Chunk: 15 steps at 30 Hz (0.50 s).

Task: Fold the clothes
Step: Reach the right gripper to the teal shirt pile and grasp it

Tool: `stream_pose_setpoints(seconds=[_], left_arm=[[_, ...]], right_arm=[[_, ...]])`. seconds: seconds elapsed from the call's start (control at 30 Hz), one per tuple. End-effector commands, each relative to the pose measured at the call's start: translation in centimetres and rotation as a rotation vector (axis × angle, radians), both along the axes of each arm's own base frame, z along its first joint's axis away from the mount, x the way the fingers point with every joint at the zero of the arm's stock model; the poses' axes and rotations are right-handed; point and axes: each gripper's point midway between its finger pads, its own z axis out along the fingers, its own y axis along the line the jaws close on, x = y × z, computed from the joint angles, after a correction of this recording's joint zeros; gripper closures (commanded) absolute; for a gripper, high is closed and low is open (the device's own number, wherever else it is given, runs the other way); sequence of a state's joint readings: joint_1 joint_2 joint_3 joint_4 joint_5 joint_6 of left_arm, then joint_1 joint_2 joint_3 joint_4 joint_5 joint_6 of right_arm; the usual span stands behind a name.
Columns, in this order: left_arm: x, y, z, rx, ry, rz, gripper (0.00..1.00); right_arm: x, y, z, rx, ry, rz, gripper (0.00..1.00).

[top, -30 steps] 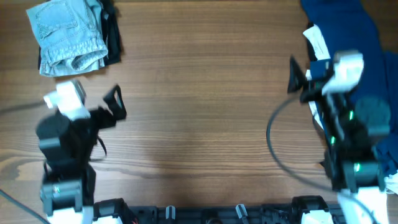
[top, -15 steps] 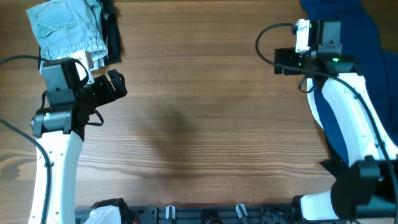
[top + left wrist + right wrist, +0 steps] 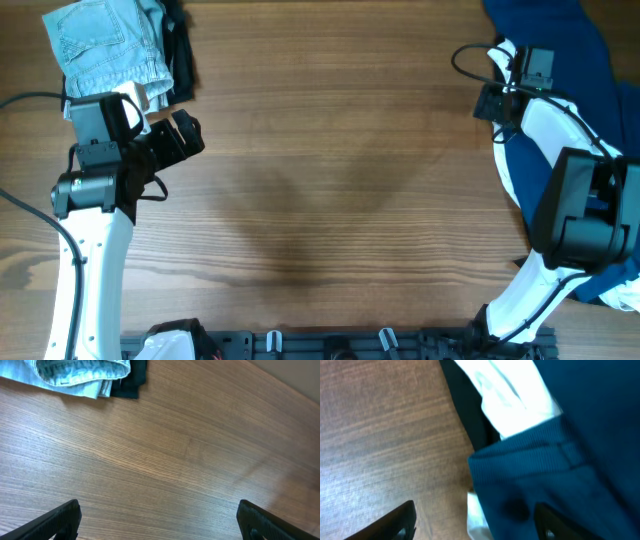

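Observation:
The clothes, a large dark blue garment (image 3: 560,35), lie along the table's right side. In the right wrist view the garment's ribbed hem edge (image 3: 530,460) lies on top of a white garment (image 3: 512,390). My right gripper (image 3: 492,102) is down at the blue cloth's left edge. Its jaws (image 3: 475,525) stand apart, one finger over bare wood and the other over the blue cloth, so the edge lies between them unpinched. My left gripper (image 3: 186,140) hovers open over bare wood (image 3: 160,522), holding nothing.
A folded light denim piece (image 3: 105,50) sits at the far left corner on a black cloth (image 3: 180,55); both show at the top of the left wrist view, the denim (image 3: 75,372) beside the black cloth (image 3: 132,380). The white garment (image 3: 508,65) pokes out under the blue one.
The right arm has come down on the blue garment's edge, its jaws narrowing. The left arm came down a second ago and has since held still.

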<state>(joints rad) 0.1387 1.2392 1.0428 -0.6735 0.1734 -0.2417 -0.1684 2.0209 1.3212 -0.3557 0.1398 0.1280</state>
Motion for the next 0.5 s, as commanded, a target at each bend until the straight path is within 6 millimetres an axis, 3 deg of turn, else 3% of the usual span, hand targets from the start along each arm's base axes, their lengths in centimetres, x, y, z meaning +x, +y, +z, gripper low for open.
stream_pose_setpoints(seconds=[0.0,0.27,0.47], left_arm=[[0.3,0.0,0.3,-0.012,-0.007,0.004,0.0],[0.3,0.0,0.3,-0.012,-0.007,0.004,0.0],[0.3,0.0,0.3,-0.008,-0.008,0.001,0.0]], right_arm=[[1.2,-0.7,0.1,-0.021,-0.039,-0.015,0.33],[1.7,-0.9,-1.2,-0.026,-0.046,-0.017,0.41],[1.7,-1.7,-1.2,-0.069,-0.045,-0.044,0.59]])
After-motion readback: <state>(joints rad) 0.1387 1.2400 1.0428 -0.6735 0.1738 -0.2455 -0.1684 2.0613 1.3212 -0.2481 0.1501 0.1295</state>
